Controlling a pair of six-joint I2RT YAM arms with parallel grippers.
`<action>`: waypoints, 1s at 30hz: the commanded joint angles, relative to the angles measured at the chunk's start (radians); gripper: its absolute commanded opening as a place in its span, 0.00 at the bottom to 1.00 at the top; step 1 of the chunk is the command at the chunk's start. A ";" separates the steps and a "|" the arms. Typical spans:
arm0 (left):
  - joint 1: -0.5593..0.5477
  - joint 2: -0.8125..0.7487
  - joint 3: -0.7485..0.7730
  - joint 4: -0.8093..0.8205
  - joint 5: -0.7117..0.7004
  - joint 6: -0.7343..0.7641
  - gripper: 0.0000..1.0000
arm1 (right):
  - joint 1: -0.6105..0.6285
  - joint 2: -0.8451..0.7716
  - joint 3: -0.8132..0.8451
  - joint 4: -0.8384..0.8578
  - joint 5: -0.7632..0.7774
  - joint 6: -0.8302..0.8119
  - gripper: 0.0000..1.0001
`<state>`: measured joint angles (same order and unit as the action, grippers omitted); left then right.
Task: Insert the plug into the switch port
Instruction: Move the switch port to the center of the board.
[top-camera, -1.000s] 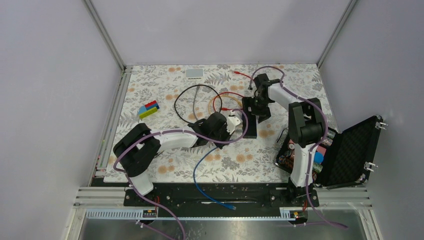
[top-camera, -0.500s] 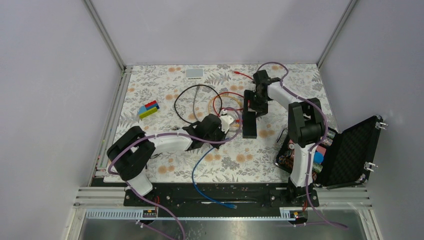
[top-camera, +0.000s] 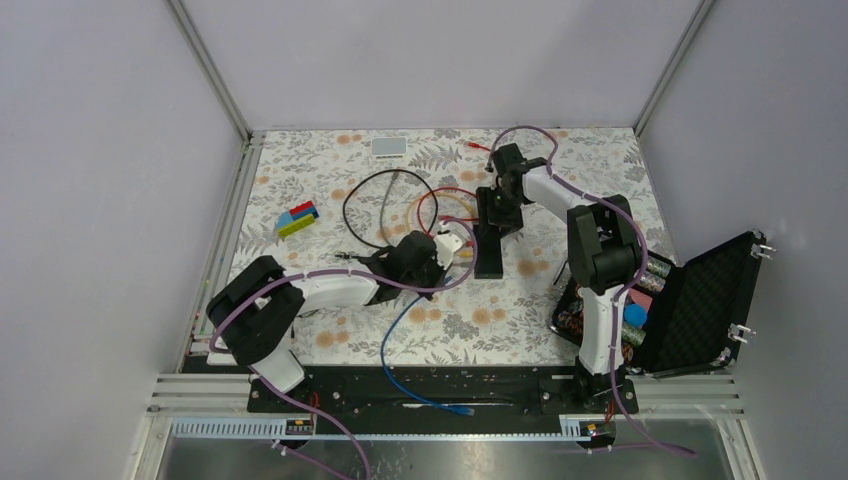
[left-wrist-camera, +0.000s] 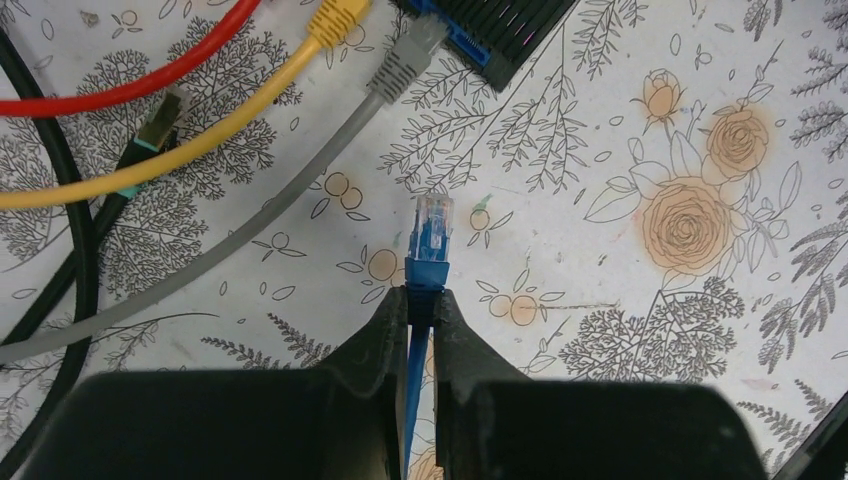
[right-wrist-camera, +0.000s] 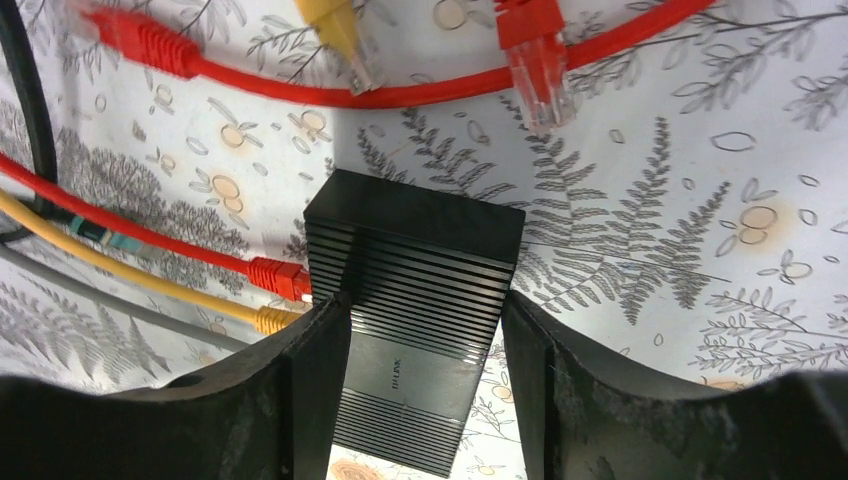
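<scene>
While left end effector (left-wrist-camera: 421, 302) clamps one plug (left-wrist-camera: 431, 232), right end effector (right-wrist-camera: 425, 306) (grip unclear) straddles one switch (right-wrist-camera: 415, 245).

The top external camera sits high above and behind both arm bases, looking down from afar over the whole flower-printed table (top-camera: 330, 200). The left wrist camera looks closely down past the left gripper's black fingers (left-wrist-camera: 385, 340) at a clear plug on a blue cable (left-wrist-camera: 432, 225), catching only a corner of the flat black ribbed box (left-wrist-camera: 500, 30). The right wrist camera looks just as closely down between the right gripper's black fingers (right-wrist-camera: 310, 380) onto that box. Both wrist views share the box's yellow cable (left-wrist-camera: 200, 135) and grey cable (left-wrist-camera: 260, 205).
</scene>
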<state>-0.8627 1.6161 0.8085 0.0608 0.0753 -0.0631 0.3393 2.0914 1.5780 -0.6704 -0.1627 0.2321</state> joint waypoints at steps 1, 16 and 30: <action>0.002 -0.020 0.018 0.056 -0.013 0.089 0.00 | 0.038 -0.008 -0.047 -0.026 -0.059 -0.145 0.63; 0.001 0.080 0.103 0.020 0.103 0.391 0.00 | 0.058 0.014 0.036 -0.082 -0.188 -0.341 0.64; 0.001 0.131 0.177 -0.038 0.158 0.401 0.00 | 0.048 -0.002 0.127 -0.145 -0.108 -0.231 0.73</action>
<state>-0.8623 1.7451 0.9394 0.0059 0.2062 0.3252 0.3908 2.1311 1.6779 -0.7902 -0.3305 -0.1238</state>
